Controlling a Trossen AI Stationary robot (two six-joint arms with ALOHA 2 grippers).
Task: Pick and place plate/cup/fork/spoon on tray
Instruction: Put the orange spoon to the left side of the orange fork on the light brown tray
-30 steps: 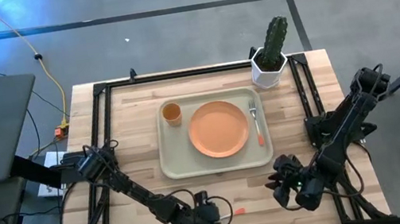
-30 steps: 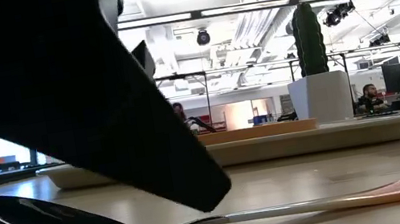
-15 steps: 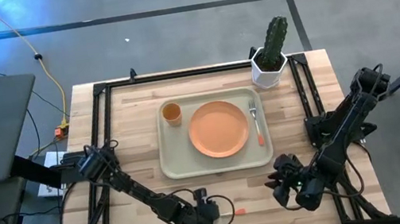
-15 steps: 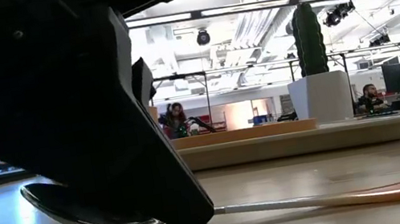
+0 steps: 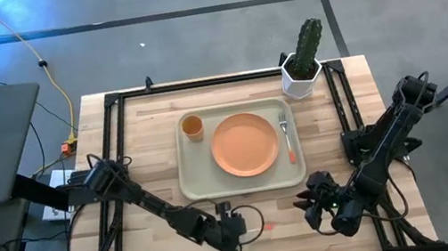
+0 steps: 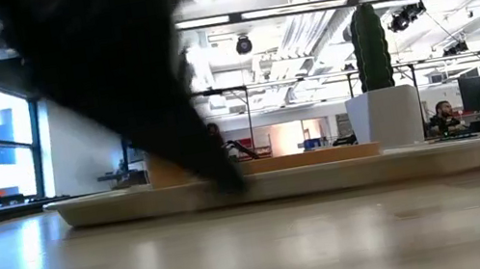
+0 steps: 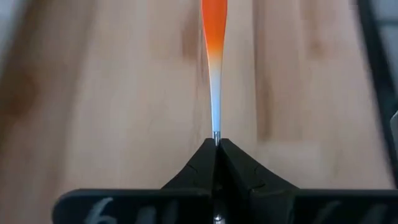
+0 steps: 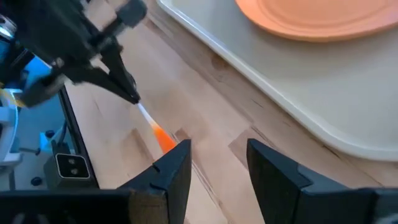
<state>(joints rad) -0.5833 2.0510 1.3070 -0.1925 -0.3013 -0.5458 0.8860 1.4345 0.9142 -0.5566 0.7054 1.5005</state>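
The spoon (image 7: 214, 74) is off the table, with my left gripper (image 5: 247, 227) shut on it near the table's front edge, in front of the tray (image 5: 193, 183). Its orange-red handle (image 8: 161, 138) points toward my right gripper (image 5: 308, 211). The fingers hide its bowl. On the beige tray lie the orange plate (image 5: 245, 145), the small orange cup (image 5: 193, 128) at the plate's left and the fork (image 5: 286, 138) at its right. My right gripper (image 8: 219, 152) waits open at the tray's near right corner, touching nothing. My left gripper pinches the spoon's thin metal shaft (image 7: 216, 127) between its two fingertips (image 7: 202, 155). The fingers point toward the table's right and slant down, in line with the spoon. The handle sticks out ahead of the fingertips. The spoon is lifted clear of the table.
A white pot with a green cactus (image 5: 302, 64) stands at the table's far right corner, behind the tray. Black frame rails (image 5: 341, 98) run along the table's edges. Bare wood (image 5: 139, 157) lies left of the tray and along the front edge.
My left gripper has shut on the spoon's thin metal shaft. It has then risen with the spoon and gone a little toward the tray. The spoon lay flat on the table and now hangs clear of it.
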